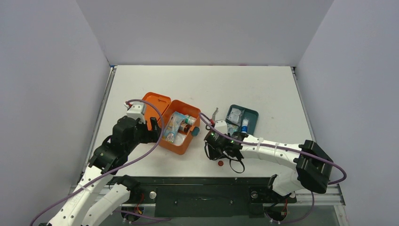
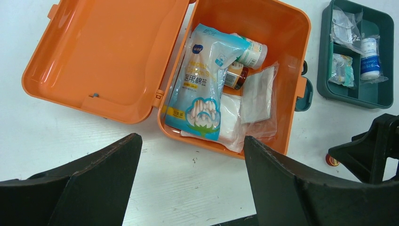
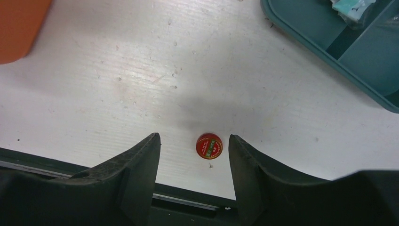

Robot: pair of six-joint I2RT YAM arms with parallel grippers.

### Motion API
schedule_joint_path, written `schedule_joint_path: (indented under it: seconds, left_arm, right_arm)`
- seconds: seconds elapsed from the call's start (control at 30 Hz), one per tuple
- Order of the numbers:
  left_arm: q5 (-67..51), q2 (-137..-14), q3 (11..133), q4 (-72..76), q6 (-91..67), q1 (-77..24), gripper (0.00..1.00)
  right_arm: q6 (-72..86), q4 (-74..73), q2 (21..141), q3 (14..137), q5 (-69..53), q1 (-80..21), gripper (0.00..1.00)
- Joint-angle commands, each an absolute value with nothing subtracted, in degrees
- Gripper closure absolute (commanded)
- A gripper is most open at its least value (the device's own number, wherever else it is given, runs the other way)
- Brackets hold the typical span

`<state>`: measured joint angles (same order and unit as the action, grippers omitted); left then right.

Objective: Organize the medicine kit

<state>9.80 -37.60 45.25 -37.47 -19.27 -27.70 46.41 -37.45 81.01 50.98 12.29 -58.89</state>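
The orange medicine kit [image 1: 182,145] lies open on the table, its lid [image 2: 103,52] folded flat to the left. Inside the medicine kit [image 2: 291,33] are a blue cotton-swab packet [image 2: 202,80], two small bottles [image 2: 249,52] and clear bags [image 2: 256,94]. My left gripper [image 2: 190,141] hovers open just in front of the box, holding nothing. A small round red tin [image 3: 209,146] lies on the table near the front edge. My right gripper [image 3: 194,139] hangs open above it, the tin [image 1: 220,163] nearer its right finger and untouched.
A teal divided tray [image 1: 253,113] with small packets and a white tube [image 2: 370,57] sits right of the box. A thin metal tool [image 1: 215,114] lies between them. The dark table rail [image 3: 56,162] runs just below the tin.
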Motion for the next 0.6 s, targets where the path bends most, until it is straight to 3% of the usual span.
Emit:
schedule_joint_path:
  seconds: [0.0, 0.57]
  left_arm:
    - [9.19, -36.98, 45.70, -36.16, -19.31, -27.86, 0.22]
    - [8.84, -37.33, 45.70, -36.12, -19.25, -27.95, 0.22]
  right_arm:
    - [50.38, -34.97, 81.63, 49.79, 15.75, -60.33, 0.48]
    - [54.23, -31.14, 86.00, 44.96, 14.76, -62.23, 0.48]
